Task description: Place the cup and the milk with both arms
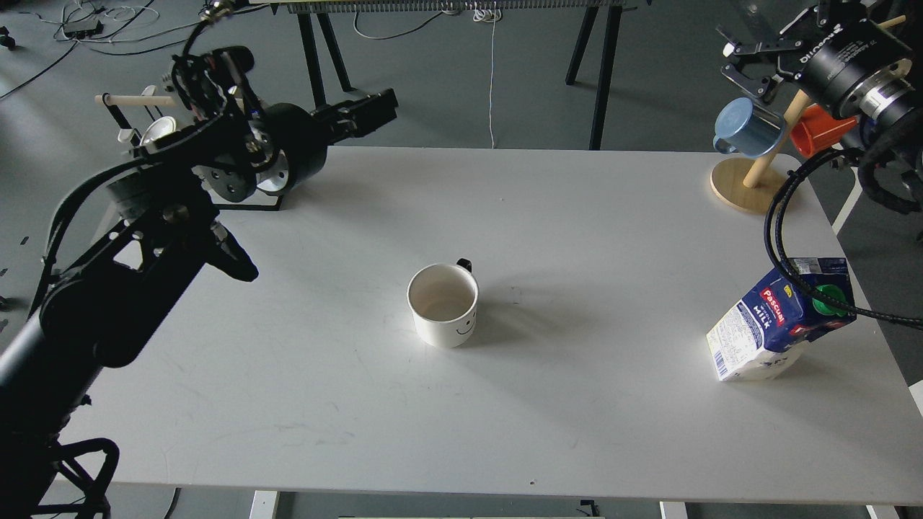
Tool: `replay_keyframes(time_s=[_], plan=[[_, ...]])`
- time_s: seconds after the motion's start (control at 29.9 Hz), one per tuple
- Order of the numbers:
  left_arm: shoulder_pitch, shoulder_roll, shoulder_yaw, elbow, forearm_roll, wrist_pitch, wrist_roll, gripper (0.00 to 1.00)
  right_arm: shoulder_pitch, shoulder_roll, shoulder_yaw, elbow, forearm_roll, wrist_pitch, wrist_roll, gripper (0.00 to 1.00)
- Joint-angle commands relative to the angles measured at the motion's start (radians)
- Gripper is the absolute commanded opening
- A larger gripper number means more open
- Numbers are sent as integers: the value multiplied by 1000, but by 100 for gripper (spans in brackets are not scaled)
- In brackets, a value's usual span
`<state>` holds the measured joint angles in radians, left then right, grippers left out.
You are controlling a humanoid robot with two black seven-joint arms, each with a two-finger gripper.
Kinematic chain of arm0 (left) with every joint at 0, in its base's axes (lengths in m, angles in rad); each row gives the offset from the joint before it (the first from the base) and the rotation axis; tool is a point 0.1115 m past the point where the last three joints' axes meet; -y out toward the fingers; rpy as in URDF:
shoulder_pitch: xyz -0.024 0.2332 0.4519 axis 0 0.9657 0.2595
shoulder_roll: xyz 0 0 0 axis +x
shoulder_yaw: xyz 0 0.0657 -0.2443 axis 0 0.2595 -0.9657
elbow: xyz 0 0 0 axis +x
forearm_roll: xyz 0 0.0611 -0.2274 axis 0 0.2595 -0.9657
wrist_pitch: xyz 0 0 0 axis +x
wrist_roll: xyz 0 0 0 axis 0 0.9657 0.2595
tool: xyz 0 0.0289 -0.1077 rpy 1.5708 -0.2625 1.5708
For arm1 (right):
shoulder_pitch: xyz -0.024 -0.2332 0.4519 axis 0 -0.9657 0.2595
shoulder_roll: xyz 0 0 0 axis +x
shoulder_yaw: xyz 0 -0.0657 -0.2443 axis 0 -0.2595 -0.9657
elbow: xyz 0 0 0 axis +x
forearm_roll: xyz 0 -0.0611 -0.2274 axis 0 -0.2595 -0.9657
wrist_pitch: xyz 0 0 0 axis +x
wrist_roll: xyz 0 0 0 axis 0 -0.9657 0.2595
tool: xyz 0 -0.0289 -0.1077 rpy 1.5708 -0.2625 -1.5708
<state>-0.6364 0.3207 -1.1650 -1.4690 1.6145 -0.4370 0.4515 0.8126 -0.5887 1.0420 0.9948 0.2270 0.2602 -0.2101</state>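
The cup (443,304), a white mug with a black smiley face and a black handle, stands upright and alone at the middle of the white table (577,404). The milk (773,318), a blue and white carton with a green cap, stands near the table's right edge. My left gripper (381,107) is raised at the back left, far from the cup; it is dark and I cannot tell its fingers apart. My right gripper (744,62) is open and empty, high at the back right, above a blue mug and far from the milk.
A wooden mug tree (750,184) at the back right carries a blue mug (750,130) and a red mug (815,131). A black rack with smooth white mugs (155,130) is mostly hidden behind my left arm. A black cable (773,238) loops across the milk.
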Motion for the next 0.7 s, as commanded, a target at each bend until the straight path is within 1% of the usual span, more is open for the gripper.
replay_keyframes(time_s=[0.0, 0.1, 0.2, 0.27, 0.37, 0.43, 0.54, 0.67], plan=[[-8, 6, -62, 76, -216, 157, -104, 99, -13, -45, 35, 68, 2, 1, 0, 99], [-9, 6, -102, 114, -436, 236, -183, 99, -55, -88, 87, 131, 5, -1, 0, 99], [-9, 6, -128, 140, -635, 261, -255, 99, -114, -114, 144, 195, 5, -1, -2, 99], [-8, 6, -131, 165, -738, 270, -289, 99, -163, -131, 182, 238, 8, -1, -2, 99], [-5, 4, -133, 197, -850, 276, -327, 99, -251, -151, 254, 298, 15, 1, -2, 99], [0, 3, -133, 211, -924, 276, -341, 99, -329, -154, 321, 332, 17, 5, -5, 99], [3, 4, -133, 213, -996, 274, -343, 99, -464, -154, 429, 393, 21, 17, -6, 99], [11, 3, -131, 213, -1001, 271, -343, 99, -656, -151, 555, 497, 129, 51, -6, 99]])
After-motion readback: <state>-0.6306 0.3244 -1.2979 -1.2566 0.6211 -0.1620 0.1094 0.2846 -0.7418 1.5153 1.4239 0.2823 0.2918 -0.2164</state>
